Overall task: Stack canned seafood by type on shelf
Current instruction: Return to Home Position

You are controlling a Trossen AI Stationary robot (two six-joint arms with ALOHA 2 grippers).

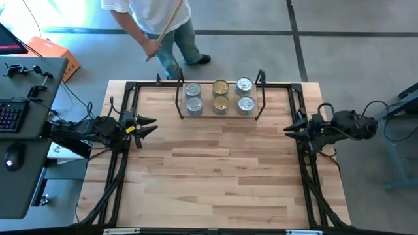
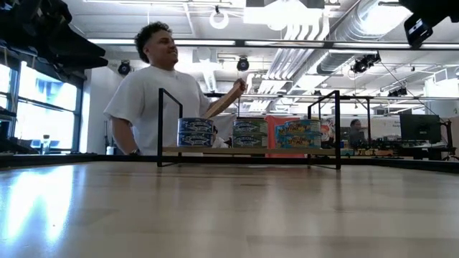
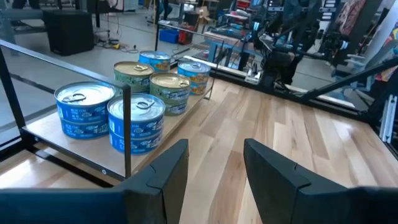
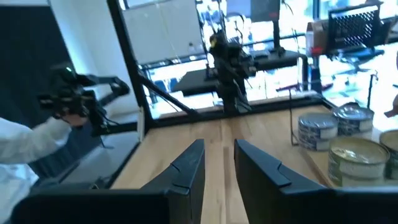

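Shelf: the light-wood shelf [image 1: 219, 112] stands at 12 o'clock on the table [image 1: 215, 176], close to the far edge, its black wire frames at either end
Blue-label tins: blue-label tins [image 3: 106, 115] sit stacked two high at the shelf's 9 o'clock end, silver lids up
Gold-lidded tins: gold-lidded tins [image 1: 221, 103] with green labels fill the middle of the shelf, just beside the blue ones
Pale-label tins: pale-label tins [image 1: 245, 104] with silver lids occupy the 3 o'clock end
Left gripper: the left gripper [image 1: 149, 125] hangs at the table's 9 o'clock edge, well apart from the shelf, fingers parted, holding nothing
Right gripper: the right gripper [image 1: 289, 130] waits at the 3 o'clock edge, fingers a narrow gap apart, empty
Person: a person [image 1: 157, 23] in a white shirt stands beyond the table at 11 o'clock, gripping a wooden stick [image 1: 171, 16]
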